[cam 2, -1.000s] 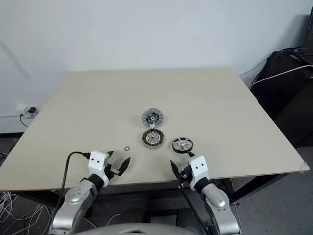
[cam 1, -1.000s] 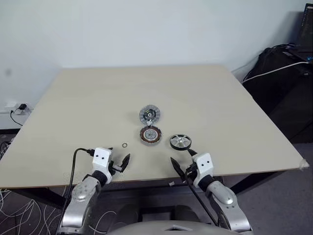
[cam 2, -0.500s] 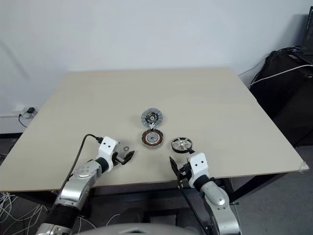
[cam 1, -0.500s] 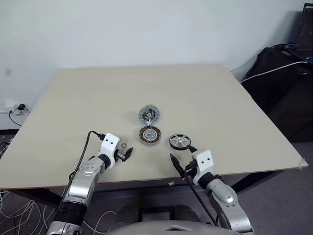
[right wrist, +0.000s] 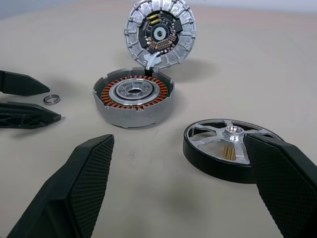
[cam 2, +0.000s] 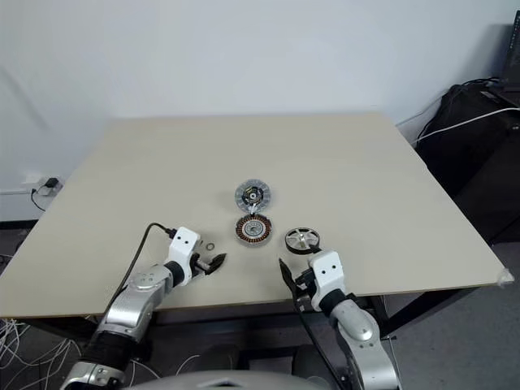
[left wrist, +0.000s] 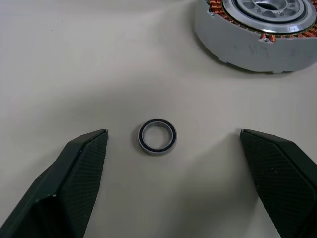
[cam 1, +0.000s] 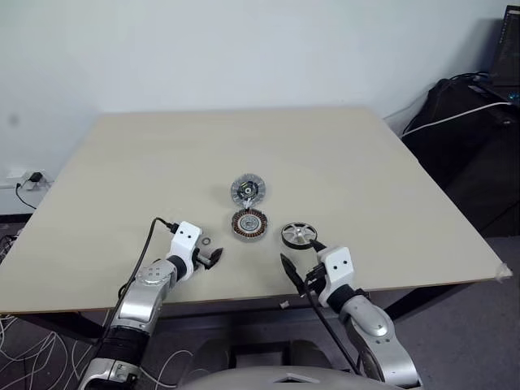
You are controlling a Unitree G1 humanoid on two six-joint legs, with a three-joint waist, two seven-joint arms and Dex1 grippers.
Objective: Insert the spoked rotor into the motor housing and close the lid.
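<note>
The spoked rotor (cam 1: pixel 299 235), black-rimmed with silver spokes, lies flat on the table just right of the motor housing (cam 1: pixel 249 223). The housing shows copper windings around a silvery centre. Its ribbed silvery lid (cam 1: pixel 247 190) stands open behind it, joined at the housing's far edge. My right gripper (cam 1: pixel 299 258) is open near the table's front edge, and one of its fingers overlaps the rotor (right wrist: pixel 230 148) in the right wrist view. My left gripper (left wrist: pixel 173 134) is open and low over the table, its fingers either side of a small metal ring (left wrist: pixel 157 137).
The beige table (cam 1: pixel 162 154) has wide bare room on all sides of the parts. Black bags and cables (cam 1: pixel 475 122) stand off its right side. A wall socket with a plug (cam 1: pixel 31 179) is at the left.
My left gripper has moved forward and down over the table until its open fingers bracket the small ring. The right gripper and the parts have stayed put.
</note>
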